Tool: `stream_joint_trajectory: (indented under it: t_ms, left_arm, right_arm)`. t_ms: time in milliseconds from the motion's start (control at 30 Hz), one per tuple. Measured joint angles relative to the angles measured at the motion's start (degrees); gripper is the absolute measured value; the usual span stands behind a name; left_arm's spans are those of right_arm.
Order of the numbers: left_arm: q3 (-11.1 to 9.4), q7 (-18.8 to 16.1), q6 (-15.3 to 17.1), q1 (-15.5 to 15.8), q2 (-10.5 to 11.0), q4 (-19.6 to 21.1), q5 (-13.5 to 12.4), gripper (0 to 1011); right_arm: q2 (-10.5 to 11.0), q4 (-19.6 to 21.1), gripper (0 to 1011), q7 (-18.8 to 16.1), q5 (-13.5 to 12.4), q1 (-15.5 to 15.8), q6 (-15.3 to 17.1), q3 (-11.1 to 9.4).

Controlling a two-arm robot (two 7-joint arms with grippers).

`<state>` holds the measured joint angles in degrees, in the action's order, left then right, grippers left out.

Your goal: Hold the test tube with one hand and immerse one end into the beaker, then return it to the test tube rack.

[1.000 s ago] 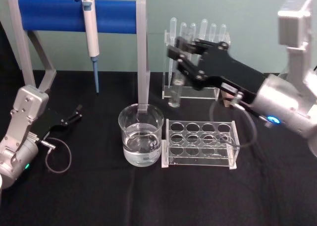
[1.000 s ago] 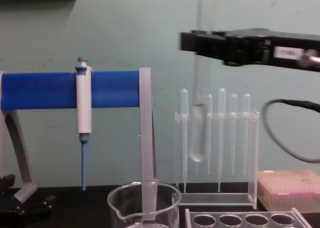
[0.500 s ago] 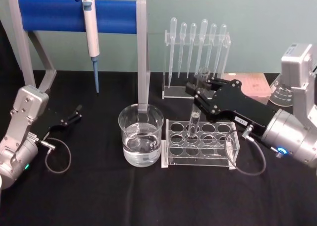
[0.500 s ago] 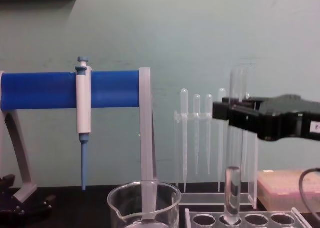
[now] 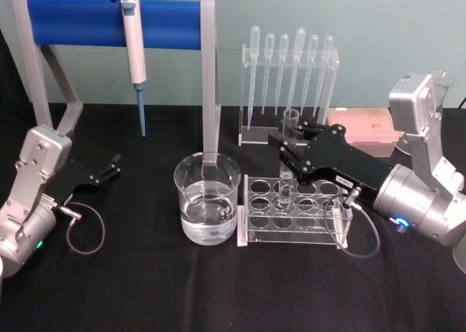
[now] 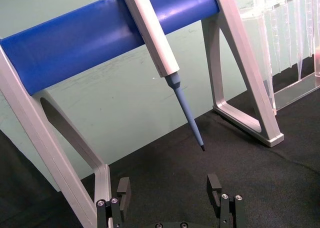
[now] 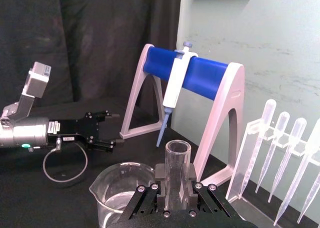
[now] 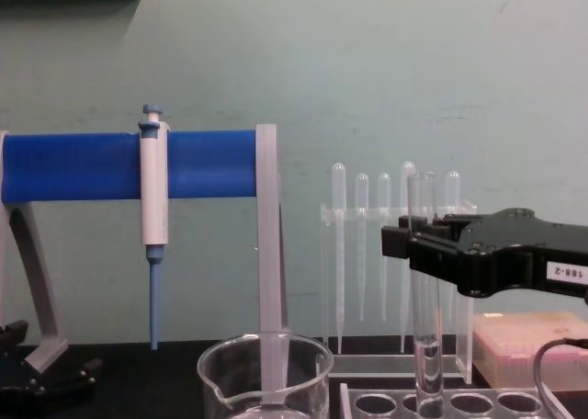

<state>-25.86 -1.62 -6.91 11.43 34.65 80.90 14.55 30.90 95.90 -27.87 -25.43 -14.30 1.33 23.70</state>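
The test tube (image 5: pixel 285 180) stands upright, its round end lowered into a back-row hole of the clear rack (image 5: pixel 295 217). My right gripper (image 5: pixel 289 144) is shut on the tube's upper part, just below the open rim. From the side, the test tube (image 8: pixel 425 345) reaches down into the rack (image 8: pixel 459 404), with the right gripper (image 8: pixel 418 246) clamped across it. The tube (image 7: pixel 177 160) sits between the closed fingers in the right wrist view. The beaker (image 5: pixel 207 199), part full of water, stands left of the rack. My left gripper (image 5: pixel 109 168) rests open at the far left.
A blue-barred stand (image 5: pixel 113 22) holds a blue-and-white pipette (image 5: pixel 134 48) behind the beaker. An acrylic stand of thin plastic pipettes (image 5: pixel 287 84) and a pink tip box (image 5: pixel 364 127) sit behind the rack. A cable loops beside the rack's right end.
My right gripper has come down and toward the near side with the tube, from high before the pipette stand to the rack, where the tube's round end now sits in a hole. The left arm is still.
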Motion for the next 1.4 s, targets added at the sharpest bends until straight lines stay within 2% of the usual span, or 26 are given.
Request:
stream_joint_trajectory:
  t_ms: [900, 1000, 1167, 1233, 1267, 1400]
  left_arm:
    - [0.0, 0.0, 0.0, 0.0, 0.0, 0.0, 0.0, 1000]
    - [0.0, 0.0, 0.0, 0.0, 0.0, 0.0, 0.0, 1000]
    - [0.0, 0.0, 0.0, 0.0, 0.0, 0.0, 0.0, 1000]
    - [0.0, 0.0, 0.0, 0.0, 0.0, 0.0, 0.0, 1000]
    - [0.0, 0.0, 0.0, 0.0, 0.0, 0.0, 0.0, 1000]
    - [0.0, 0.0, 0.0, 0.0, 0.0, 0.0, 0.0, 1000]
  right_arm:
    - [-1.38, -4.8, 226, -1.07, 3.61, -1.43, 2.67, 2.33]
    - [-1.43, -4.89, 261, -1.07, 3.64, -1.32, 2.74, 2.31]
    - [-1.19, -4.15, 442, -0.67, 3.64, -0.48, 3.15, 1.84]
    - [-0.66, -2.98, 503, -0.19, 3.6, 0.53, 3.62, 1.39]
    - [-0.18, -2.06, 567, 0.17, 3.51, 1.41, 3.95, 0.98]
    - [1.36, 0.45, 646, 1.28, 3.09, 4.13, 4.74, -0.35]
